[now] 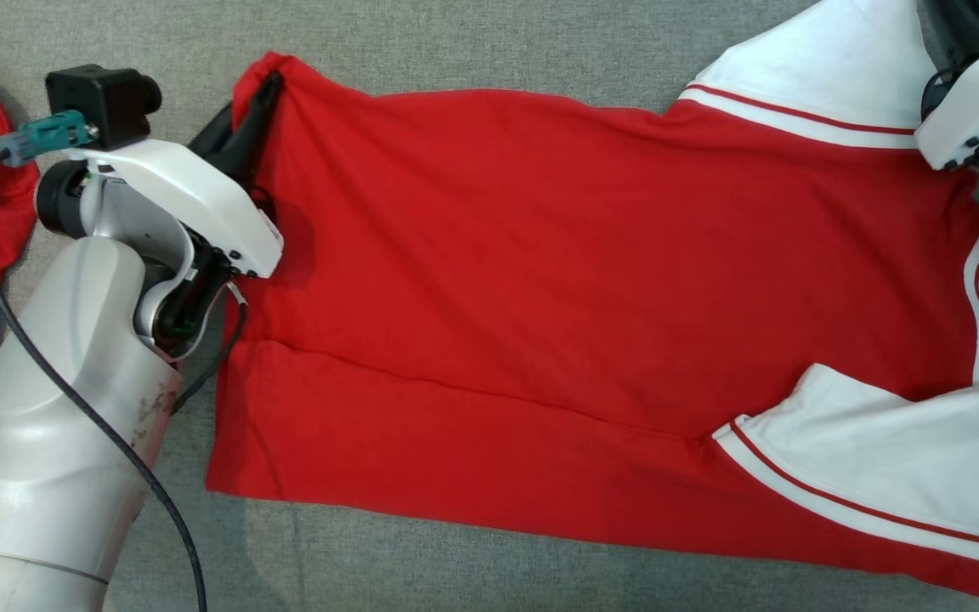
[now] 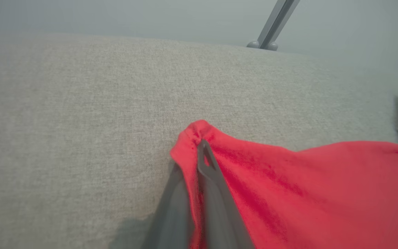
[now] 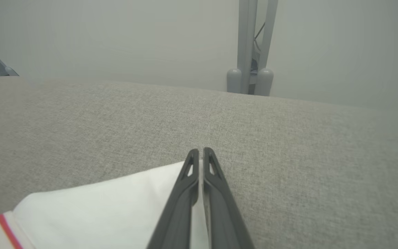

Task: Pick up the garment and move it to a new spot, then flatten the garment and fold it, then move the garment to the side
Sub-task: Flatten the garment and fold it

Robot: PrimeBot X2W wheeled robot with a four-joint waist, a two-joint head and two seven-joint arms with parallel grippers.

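You have the left gripper (image 2: 201,147) clenched on the shirt's (image 1: 583,280) red corner and the right gripper (image 3: 200,154) pinched shut on its white sleeve's (image 3: 98,204) edge.

Pale grey forearm (image 1: 65,408), scuffed near the wrist; a black cable (image 1: 190,552) runs along it. White wrist shell (image 1: 192,200), black camera block (image 1: 103,98), teal connector (image 1: 48,136). The right gripper (image 3: 200,150) has long dark slotted fingers (image 3: 185,193).

No legible text, label, brand, number or sign anywhere.
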